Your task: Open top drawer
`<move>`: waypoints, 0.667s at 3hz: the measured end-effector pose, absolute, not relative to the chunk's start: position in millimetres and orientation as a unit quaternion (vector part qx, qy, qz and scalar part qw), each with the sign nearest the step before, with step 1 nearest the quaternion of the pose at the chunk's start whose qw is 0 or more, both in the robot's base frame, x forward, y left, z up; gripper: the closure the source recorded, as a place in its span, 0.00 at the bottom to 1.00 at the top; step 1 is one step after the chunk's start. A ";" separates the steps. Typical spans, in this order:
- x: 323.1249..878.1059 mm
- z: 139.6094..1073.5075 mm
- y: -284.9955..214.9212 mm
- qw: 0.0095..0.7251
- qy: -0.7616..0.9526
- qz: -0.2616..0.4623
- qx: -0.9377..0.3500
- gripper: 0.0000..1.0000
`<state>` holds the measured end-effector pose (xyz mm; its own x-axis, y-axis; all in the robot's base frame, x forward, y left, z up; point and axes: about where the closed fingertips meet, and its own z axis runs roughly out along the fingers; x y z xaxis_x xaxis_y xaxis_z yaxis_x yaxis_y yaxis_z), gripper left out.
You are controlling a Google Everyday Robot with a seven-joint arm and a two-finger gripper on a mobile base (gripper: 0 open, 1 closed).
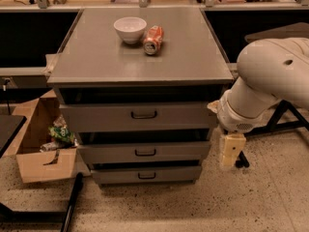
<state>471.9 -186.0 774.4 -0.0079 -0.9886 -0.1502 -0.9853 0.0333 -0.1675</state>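
The top drawer [96, 117] is the widest grey drawer front, right under the cabinet top [140, 57], with a dark gap above it. Its small dark loop handle [144, 114] sits at the front's centre. My white arm [270, 76] comes in from the right. The cream gripper [231, 151] hangs down from the wrist, just right of the cabinet's right edge, at the height of the middle drawer. It is well to the right of the handle and touches no drawer.
The narrower middle drawer [145, 152] and the smallest bottom drawer [146, 175] sit below. A white bowl [130, 29] and a tipped orange can [153, 39] lie on the cabinet top. A cardboard box [43, 149] stands at the left; black frame legs [289, 122] are at the right.
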 end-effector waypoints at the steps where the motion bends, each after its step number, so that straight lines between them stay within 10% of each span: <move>1: 471.9 774.4 -186.0 0.113 0.710 -0.007 -0.695 0.00; 2: 492.2 761.7 -180.2 0.132 0.685 -0.012 -0.716 0.00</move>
<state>492.2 -180.2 761.7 0.0603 -0.9847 -0.1637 -0.9781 -0.0256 -0.2065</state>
